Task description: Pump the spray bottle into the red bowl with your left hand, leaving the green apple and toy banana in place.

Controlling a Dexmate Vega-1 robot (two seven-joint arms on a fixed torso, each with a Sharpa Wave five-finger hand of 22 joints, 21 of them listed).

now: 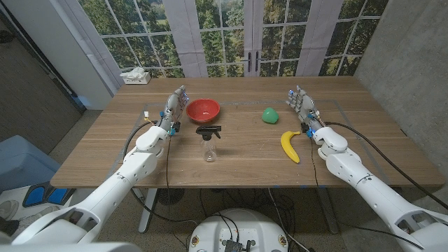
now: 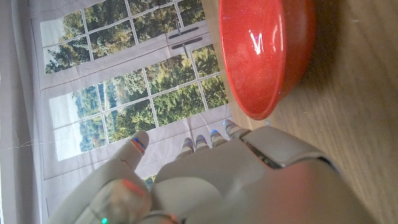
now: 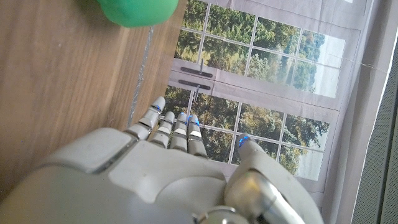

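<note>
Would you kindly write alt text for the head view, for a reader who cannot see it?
Two white robot arms reach over a wooden table; the left hand stands open beside a red bowl, with a spray bottle just in front. A green apple and toy banana lie near the open right hand.

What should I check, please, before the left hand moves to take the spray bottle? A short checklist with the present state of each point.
1. Left hand holds nothing, fingers apart: ok.
2. Spray bottle stands upright on the table, with nothing touching it: ok.
3. Red bowl lies open side up, just behind the bottle: ok. In the left wrist view it lies close beside the hand.
4. Which way the nozzle points relative to the bowl: cannot tell.
5. Green apple and toy banana lie well to the bottle's right, away from the left arm's path: ok.
6. Right hand holds nothing and stands apart from the apple: ok.
</note>
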